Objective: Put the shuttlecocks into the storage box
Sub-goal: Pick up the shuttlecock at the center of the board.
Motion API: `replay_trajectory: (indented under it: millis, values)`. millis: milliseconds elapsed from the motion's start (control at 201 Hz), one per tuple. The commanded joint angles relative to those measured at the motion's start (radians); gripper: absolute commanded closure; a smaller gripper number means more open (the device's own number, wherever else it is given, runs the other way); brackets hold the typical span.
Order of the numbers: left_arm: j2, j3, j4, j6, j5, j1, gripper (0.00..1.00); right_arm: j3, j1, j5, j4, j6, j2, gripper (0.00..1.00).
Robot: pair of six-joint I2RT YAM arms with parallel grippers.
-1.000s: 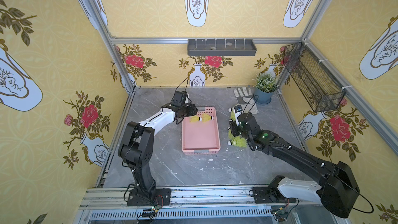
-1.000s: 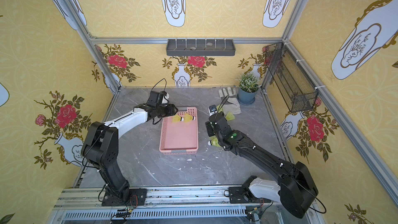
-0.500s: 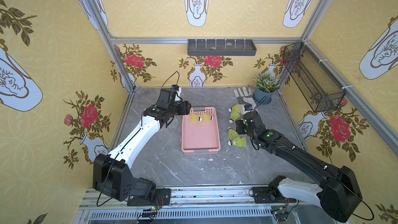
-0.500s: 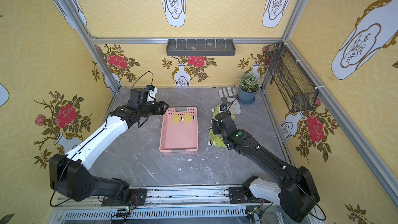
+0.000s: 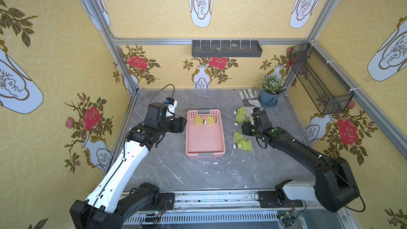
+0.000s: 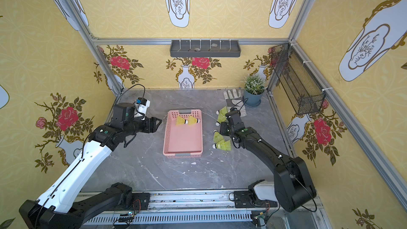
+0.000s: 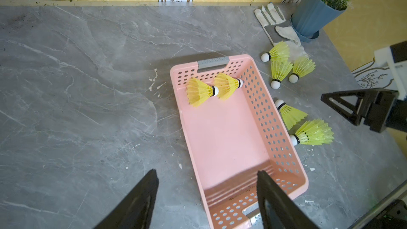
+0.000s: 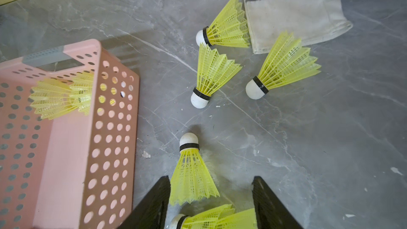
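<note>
- Two shuttlecocks (image 7: pixel 200 91) lie on their sides in the box (image 7: pixel 220 142), one's tip against the other's skirt. In both top views they sit just ahead of the left pincer (image 7: pixel 207 171), past the box's long wall.
- The left pincer is spread wide with nothing between its fingers. It hangs above the desk (image 7: pixel 77 84), beside the box.
- One more shuttlecock lies below the right pincer (image 8: pixel 211 177), tip pointing away. Its skirt shows between the fingers, nearer one of them; I cannot tell whether they touch.
- Another lies crosswise under that pincer's base. Its skirt looks doubled, and I cannot tell whether it is one or two nested.
- Three more lie close together farther ahead of the right pincer, the farthest with its skirt against the glove (image 8: pixel 286 7).
- The right pincer's fingers stand apart and grip nothing.
- The box lies beside the right pincer, on the side toward the left pincer.
- The glove lies flat ahead of the right pincer, with the pot (image 7: pixel 308 20) just past it in the corner.
</note>
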Motion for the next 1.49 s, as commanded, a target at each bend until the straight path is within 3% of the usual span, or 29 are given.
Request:
replay_trajectory:
  millis: [0,124,523,1200,1339,1489]
  values:
    - [-0.051,-0.041,-0.008,0.048,-0.026,0.002,0.27,0.042,-0.019,-0.05,0.047,0.035,0.069,0.39]
    - [-0.114,-0.088,0.022,0.061,-0.054,0.002,0.26,0.103,-0.05,-0.084,0.048,0.064,0.171,0.43]
    - [-0.141,-0.096,0.031,0.064,-0.047,0.007,0.26,0.245,-0.059,-0.079,0.074,0.122,0.398,0.42]
    - [-0.133,-0.096,0.03,0.061,-0.019,0.039,0.26,0.361,-0.04,-0.013,0.067,0.165,0.583,0.46]
    - [-0.133,-0.098,0.03,0.06,-0.019,0.041,0.26,0.368,-0.027,0.0,0.065,0.166,0.6,0.52]
    - [-0.134,-0.098,0.03,0.059,-0.019,0.044,0.26,0.368,-0.015,0.013,0.067,0.162,0.6,0.66]
